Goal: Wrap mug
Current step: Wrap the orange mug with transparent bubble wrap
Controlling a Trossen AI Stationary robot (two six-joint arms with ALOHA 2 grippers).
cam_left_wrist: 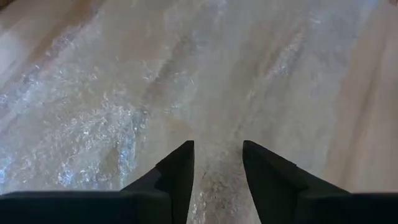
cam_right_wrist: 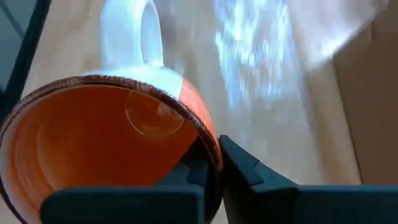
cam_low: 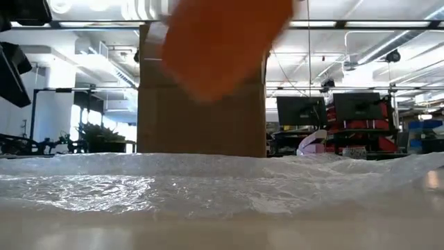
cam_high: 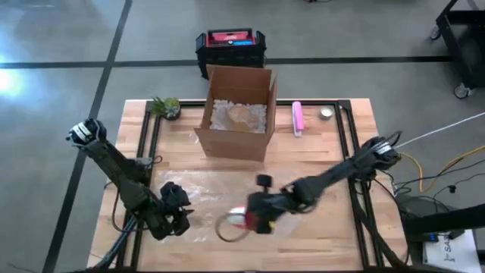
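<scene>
Mug (cam_right_wrist: 106, 137) sits clamped by its rim in the right gripper (cam_right_wrist: 214, 163): one finger inside the orange bowl, the other outside the wall, jaws closed on it. White handle (cam_right_wrist: 127, 34) points away from the jaws. Mug is lifted above the bubble wrap (cam_high: 204, 189); in the low view it shows only as an orange blur (cam_low: 222, 42), cut off at the picture's top, in front of the cardboard box (cam_low: 201, 118). Left gripper (cam_left_wrist: 217, 165) rests at the wrap's near-left part, jaws parted with nothing but wrap between them. In the high view the mug (cam_high: 244, 220) is mostly hidden by the right gripper (cam_high: 261, 216).
</scene>
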